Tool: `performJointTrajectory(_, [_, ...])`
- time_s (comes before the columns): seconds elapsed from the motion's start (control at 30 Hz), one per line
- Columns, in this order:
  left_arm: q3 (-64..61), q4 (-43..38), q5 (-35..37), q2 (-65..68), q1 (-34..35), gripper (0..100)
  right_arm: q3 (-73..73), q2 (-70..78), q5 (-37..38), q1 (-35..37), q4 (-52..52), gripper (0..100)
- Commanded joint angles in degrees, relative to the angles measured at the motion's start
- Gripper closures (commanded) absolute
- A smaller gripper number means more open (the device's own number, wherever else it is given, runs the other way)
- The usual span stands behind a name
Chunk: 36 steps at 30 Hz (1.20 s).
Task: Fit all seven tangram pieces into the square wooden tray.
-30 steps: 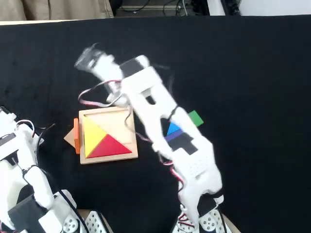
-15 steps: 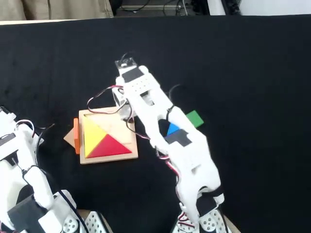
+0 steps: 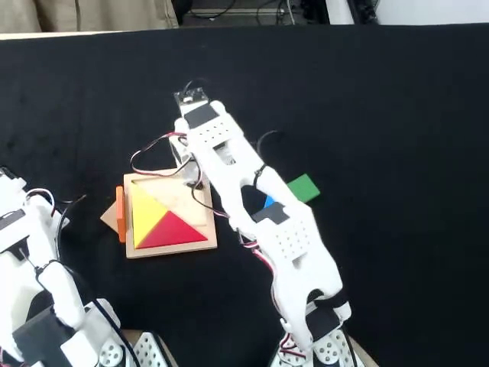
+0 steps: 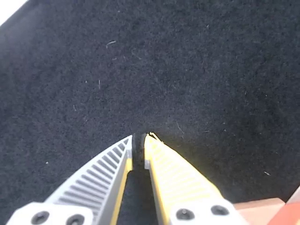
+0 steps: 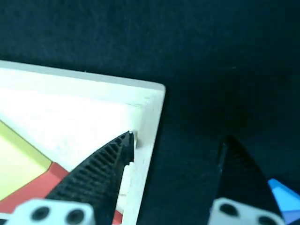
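The square wooden tray [image 3: 180,191] lies left of centre on the black-covered table [image 3: 397,115]. A yellow triangular piece [image 3: 147,210] and a red triangular piece [image 3: 176,229] are seated in it, meeting along a slanted seam, and the far right part of its floor is bare wood. An orange piece [image 3: 120,214] lies along the outside of the tray's left wall, with a pale tan piece [image 3: 108,216] just beside it on the cloth. To the right of the tray a blue piece [image 3: 269,202] peeks out from under the right arm [image 3: 290,245], and a green square piece [image 3: 304,187] sits near it, apart from the tray. The right arm stretches from the near edge of the table across the tray's far right corner. The right end effector [image 5: 178,138] is spread wide, straddling the tray wall at that corner. One black finger [image 5: 101,173] is over the bare wood inside and the other is over the cloth outside; I cannot tell if either touches. The left arm [image 3: 30,252] stays at the near left, well apart from the tray. The left end effector [image 4: 140,137] is pressed together on nothing above bare cloth.
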State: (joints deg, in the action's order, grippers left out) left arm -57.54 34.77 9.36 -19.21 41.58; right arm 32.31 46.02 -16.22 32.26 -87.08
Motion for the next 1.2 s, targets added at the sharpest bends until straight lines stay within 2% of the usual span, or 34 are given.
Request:
performJointTrajectory(0.0, [0.9, -0.7, -0.4, -1.3, -0.5, 93, 3.1, 1.2, -0.6, 1.1, -0.4, 71.9])
performJointTrajectory(0.23, [0.9, -0.7, -0.4, -1.3, -0.5, 93, 6.8, 3.9, -0.5, 0.8, -1.2, 91.8])
performJointTrajectory(0.37, [0.9, -0.7, -0.4, -1.3, -0.5, 93, 8.0, 3.8, -0.4, -0.6, -1.6, 98.2])
performJointTrajectory(0.8, [0.9, -0.7, -0.4, -1.3, -0.5, 93, 8.4, 3.7, 0.6, -12.4, -1.7, 98.7])
performJointTrajectory(1.17, [0.9, -0.8, -0.3, -1.3, -0.6, 93, 10.1, 3.6, 2.2, -14.0, -2.4, 98.7])
